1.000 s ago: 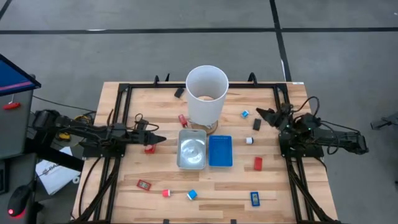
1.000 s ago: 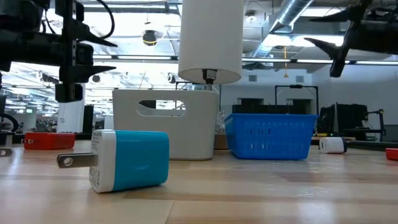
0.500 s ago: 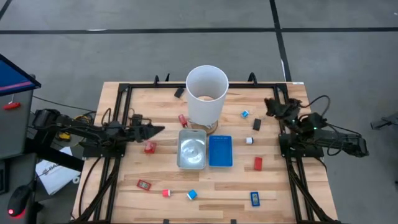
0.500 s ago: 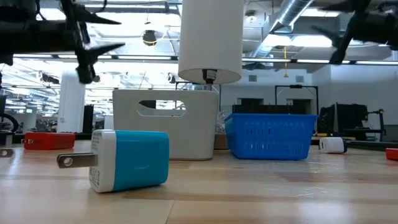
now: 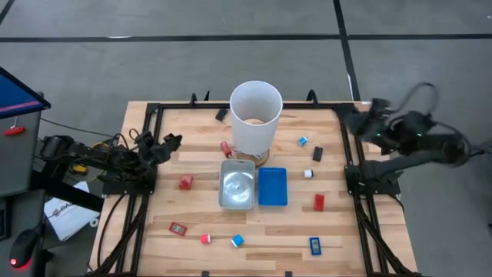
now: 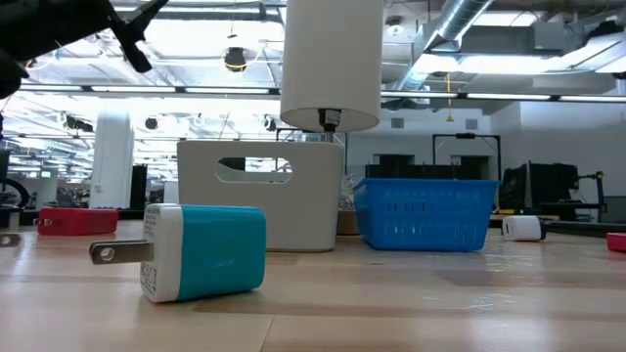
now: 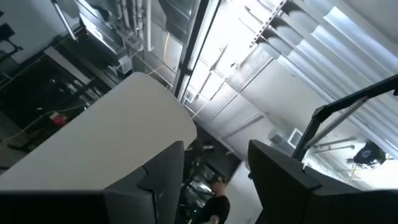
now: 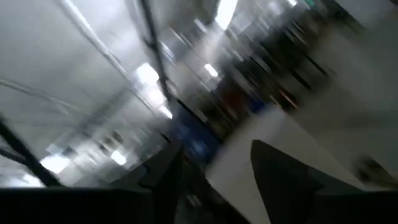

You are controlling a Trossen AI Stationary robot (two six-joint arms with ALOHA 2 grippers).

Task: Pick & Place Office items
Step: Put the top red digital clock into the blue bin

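The office items lie scattered on the wooden table: a red block (image 5: 185,182), a red clip (image 5: 226,148), a black piece (image 5: 317,153), a white piece (image 5: 308,174), a red block (image 5: 319,202) and a blue-and-white plug (image 5: 237,241), which looms large in the low view (image 6: 205,251). My left gripper (image 5: 171,141) stands open over the table's left side, tipped upward, with nothing between its fingers (image 7: 214,186). My right gripper (image 5: 350,119) is raised high by the far right corner, open and empty (image 8: 211,180).
A tall white bin (image 5: 256,115) stands at the far middle, with a clear tray (image 5: 237,185) and a blue tray (image 5: 272,187) side by side in front of it. More small pieces (image 5: 177,228) (image 5: 315,245) lie along the near edge. A black frame (image 5: 146,123) borders the table.
My left gripper has drawn back from the red block toward the table's left edge and tipped its fingers upward, rolling as it went. My right gripper has risen quickly and swung toward the far right corner. No item has moved.
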